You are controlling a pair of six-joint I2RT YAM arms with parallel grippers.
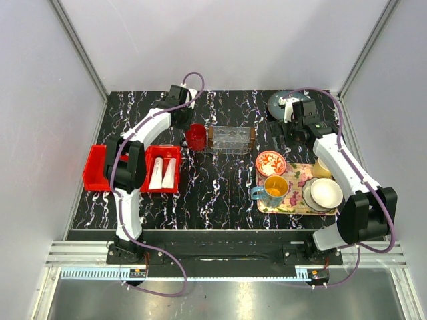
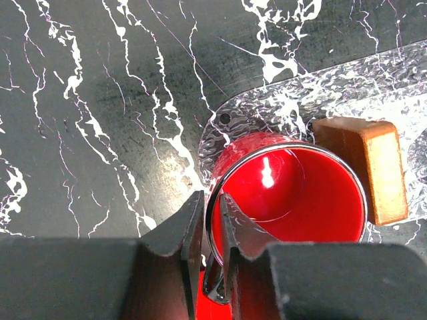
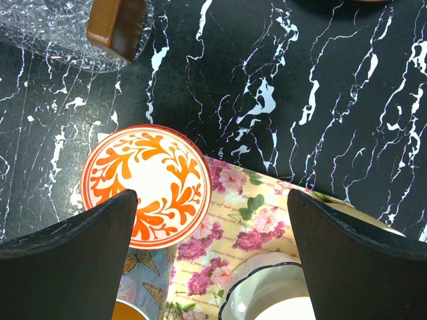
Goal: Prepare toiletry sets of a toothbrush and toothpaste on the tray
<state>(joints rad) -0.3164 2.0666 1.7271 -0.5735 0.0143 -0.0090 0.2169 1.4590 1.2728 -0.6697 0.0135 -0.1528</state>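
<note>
The left end effector [image 2: 211, 200] is nearly closed. Its two dark fingers pinch the silver rim of a glossy red cup [image 2: 293, 193], one finger inside the wall and one outside. The cup sits over the 9 o'clock end of the clear, ripple-textured oval plastic tray [image 2: 347, 87], just beside a brown wooden block [image 2: 363, 167] on that tray. Whether the cup's base rests on the plastic or hangs just above it cannot be told.

In the overhead view the tray [image 1: 231, 141] lies near the middle of the black, white-veined marble surface [image 1: 220, 193], towards 12 o'clock.

The two small white toothpaste tubes [image 1: 162, 172] lie side by side, touching or nearly so. They are in the 3 o'clock compartment of a red plastic bin [image 1: 97, 172] at the surface's 9 o'clock edge, well apart from the tray.

The right end effector [image 3: 210, 197] is spread wide and holds nothing. It hangs above the marble just beyond the 12 o'clock edge of a rectangular floral tray [image 3: 247, 230] that lies at about 4 o'clock on the surface. Near its fingers stands a round bowl with an orange-and-white leaf pattern [image 3: 147, 187].

The same floral tray carries a blue mug with a yellow inside [image 1: 273, 190] at 7 o'clock and a white bowl [image 1: 325, 193] at 3 o'clock. A grey round plate [image 1: 280, 101] lies at the surface's 1 o'clock corner.
</note>
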